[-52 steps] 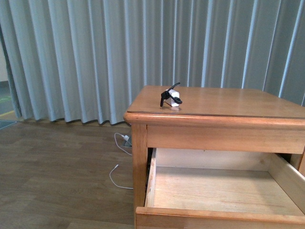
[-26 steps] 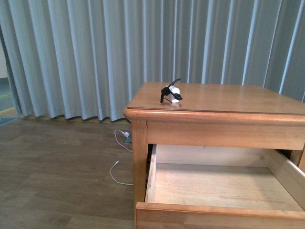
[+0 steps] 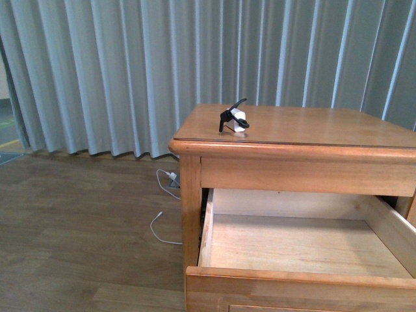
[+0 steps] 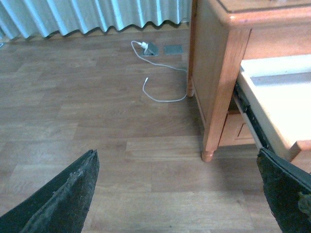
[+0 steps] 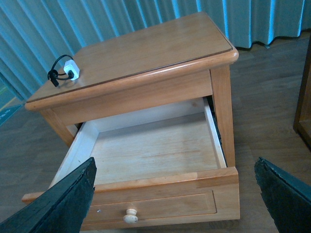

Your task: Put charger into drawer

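The charger (image 3: 234, 121), a small white cube with a black cable looped round it, stands on the nightstand top near its left front corner; the right wrist view also catches the charger (image 5: 65, 70). Below it the drawer (image 3: 299, 244) is pulled out, its pale wood floor (image 5: 155, 150) bare and its front panel carrying a round knob (image 5: 129, 216). My right gripper (image 5: 175, 194) is open, hovering above and in front of the drawer front. Over the floor beside the nightstand's left leg, my left gripper (image 4: 180, 194) is open and holds nothing. Neither arm shows in the front view.
Grey curtains (image 3: 130, 71) hang behind the nightstand. A thin white cable (image 4: 158, 85) with a plug lies on the wood floor by the nightstand's left side, near a floor socket (image 4: 151, 48). The nightstand's leg (image 4: 214, 126) stands close to my left gripper.
The front camera's view has shifted: the nightstand and charger now sit higher in the frame and the drawer front panel shows more. The charger itself has not moved on the top.
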You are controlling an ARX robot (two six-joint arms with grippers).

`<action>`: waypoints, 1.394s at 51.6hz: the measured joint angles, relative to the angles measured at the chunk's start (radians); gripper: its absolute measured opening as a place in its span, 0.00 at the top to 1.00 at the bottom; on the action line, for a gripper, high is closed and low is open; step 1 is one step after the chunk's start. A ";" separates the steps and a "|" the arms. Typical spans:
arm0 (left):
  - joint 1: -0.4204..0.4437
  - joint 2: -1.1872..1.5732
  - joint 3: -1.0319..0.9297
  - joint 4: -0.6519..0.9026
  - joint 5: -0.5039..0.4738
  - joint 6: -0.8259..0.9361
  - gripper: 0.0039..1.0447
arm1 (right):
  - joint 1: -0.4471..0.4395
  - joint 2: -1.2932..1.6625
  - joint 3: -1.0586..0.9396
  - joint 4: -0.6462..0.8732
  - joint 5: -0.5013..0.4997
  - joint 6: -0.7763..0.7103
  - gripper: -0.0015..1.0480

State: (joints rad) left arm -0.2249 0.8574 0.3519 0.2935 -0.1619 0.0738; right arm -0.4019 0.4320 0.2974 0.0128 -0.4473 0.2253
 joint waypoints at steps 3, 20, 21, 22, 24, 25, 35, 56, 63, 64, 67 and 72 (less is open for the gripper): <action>-0.005 0.077 0.062 0.018 0.016 0.002 0.05 | 0.000 0.000 0.000 0.000 0.000 0.000 0.08; -0.084 0.478 0.449 0.072 0.013 0.008 0.05 | 0.000 0.000 0.000 0.000 0.000 0.000 0.08; -0.093 0.503 0.472 0.076 0.006 0.008 0.05 | 0.000 0.000 0.000 0.000 0.000 0.000 0.08; -0.105 0.541 0.506 0.086 -0.002 0.007 0.05 | 0.000 0.000 0.000 0.000 0.000 0.000 0.08; -0.118 0.579 0.540 0.094 -0.011 0.003 0.05 | 0.000 0.000 0.000 0.000 0.000 0.000 0.08; -0.127 0.604 0.562 0.097 -0.015 0.002 0.05 | 0.000 0.000 0.000 0.000 0.000 0.000 0.08; -0.188 0.832 0.787 0.101 -0.074 -0.031 0.05 | 0.000 0.000 0.000 0.000 0.000 0.000 0.08; -0.252 1.210 1.271 0.001 -0.167 -0.069 0.05 | 0.000 0.000 0.000 0.000 0.000 0.000 0.08; -0.252 1.293 1.381 -0.039 -0.179 -0.077 0.05 | 0.000 0.000 0.000 0.000 0.000 0.000 0.08; -0.252 1.304 1.395 -0.041 -0.179 -0.079 0.05 | 0.000 0.000 0.000 0.000 0.000 0.000 0.08; -0.251 1.331 1.427 -0.044 -0.179 -0.079 0.05 | 0.000 0.000 0.000 0.000 0.000 0.000 0.08; -0.250 1.369 1.472 -0.047 -0.176 -0.080 0.05 | 0.000 0.000 0.000 0.000 0.000 0.000 0.08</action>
State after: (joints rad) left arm -0.4751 2.2265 1.8240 0.2462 -0.3378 -0.0067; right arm -0.4019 0.4320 0.2977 0.0128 -0.4473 0.2253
